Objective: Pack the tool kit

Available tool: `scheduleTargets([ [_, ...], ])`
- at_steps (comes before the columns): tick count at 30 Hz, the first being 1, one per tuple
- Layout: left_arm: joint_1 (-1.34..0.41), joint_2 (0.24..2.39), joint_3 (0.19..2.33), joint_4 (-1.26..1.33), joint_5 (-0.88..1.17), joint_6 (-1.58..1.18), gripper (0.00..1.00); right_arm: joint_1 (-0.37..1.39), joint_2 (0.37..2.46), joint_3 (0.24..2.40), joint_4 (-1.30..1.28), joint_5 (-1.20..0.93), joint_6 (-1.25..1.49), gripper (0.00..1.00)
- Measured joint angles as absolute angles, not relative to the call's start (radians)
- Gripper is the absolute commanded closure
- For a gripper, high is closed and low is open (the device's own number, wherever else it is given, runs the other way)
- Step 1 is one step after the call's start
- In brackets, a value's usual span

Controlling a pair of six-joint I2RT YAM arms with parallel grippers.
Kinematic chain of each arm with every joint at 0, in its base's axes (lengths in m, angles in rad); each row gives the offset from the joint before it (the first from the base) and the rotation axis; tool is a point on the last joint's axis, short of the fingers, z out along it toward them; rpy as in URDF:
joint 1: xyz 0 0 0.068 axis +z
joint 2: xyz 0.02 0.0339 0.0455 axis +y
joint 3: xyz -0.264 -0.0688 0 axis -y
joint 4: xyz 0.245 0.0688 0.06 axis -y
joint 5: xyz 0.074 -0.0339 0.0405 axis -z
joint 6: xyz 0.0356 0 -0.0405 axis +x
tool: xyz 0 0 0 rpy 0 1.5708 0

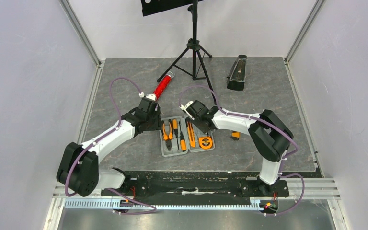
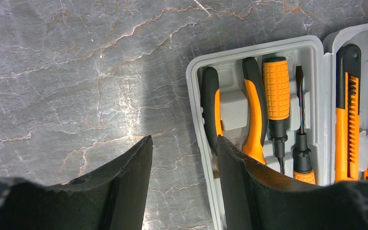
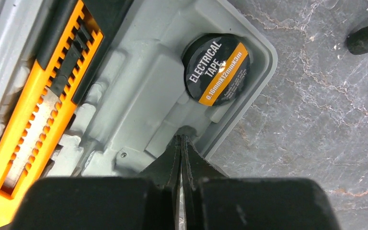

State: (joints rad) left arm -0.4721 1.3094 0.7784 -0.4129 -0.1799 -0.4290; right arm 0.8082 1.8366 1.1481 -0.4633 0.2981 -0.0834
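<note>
The open case [image 3: 143, 81] is mostly filled, one orange-and-black tool [image 1: 235, 135] is left on the worktop [image 1: 278, 96]; the left claw [image 2: 183, 143] is held half-open, the right claw [image 3: 181, 141] shut, both empty.

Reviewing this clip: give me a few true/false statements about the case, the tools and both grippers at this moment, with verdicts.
1. The case lies open. True.
2. The right gripper is wide open. False: its fingers are pressed together.
3. The round roll in the case is labelled electrical tape. True.
4. The pliers lie outside the case. False: they sit in one of its recesses.
5. The left gripper is open, with the case's rim showing between its fingers. True.
</note>
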Motion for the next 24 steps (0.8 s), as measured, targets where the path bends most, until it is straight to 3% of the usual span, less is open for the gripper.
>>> scheduleTargets([
  [24,-0.472,1.309,0.778,-0.409,-0.172,-0.429,0.43,0.801,1.649,1.026,-0.426,-0.096,-0.062,1.0],
])
